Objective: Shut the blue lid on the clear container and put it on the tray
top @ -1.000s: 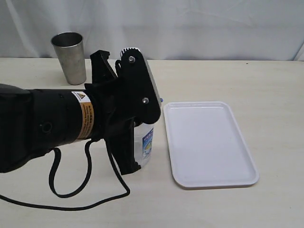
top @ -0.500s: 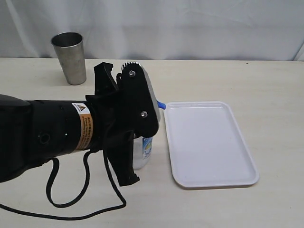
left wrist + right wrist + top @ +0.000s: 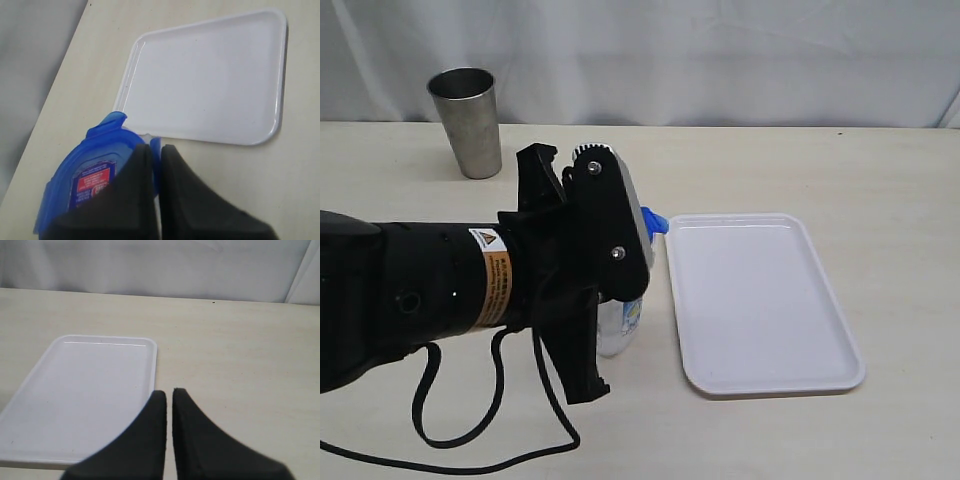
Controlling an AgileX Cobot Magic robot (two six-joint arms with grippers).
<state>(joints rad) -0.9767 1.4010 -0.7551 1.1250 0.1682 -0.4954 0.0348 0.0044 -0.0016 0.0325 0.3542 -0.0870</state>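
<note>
Exterior view, centre of frame: the clear container (image 3: 622, 324) stands on the counter (image 3: 820, 160) just left of the tray (image 3: 760, 300), blue lid (image 3: 655, 222) on top. Left jaws are closed over the lid; right jaws are closed and empty.

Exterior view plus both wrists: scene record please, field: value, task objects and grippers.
blue lid: on top of the clear container, one flap sticking up
clear container: upright beside the tray's left edge in the exterior view, not on it; mostly hidden by the left arm
tray: flat on the table
left gripper: fingers together over the lid; grip on it unclear
right gripper: shut, holding nothing, near the tray
steel cup: upright, back left
</note>
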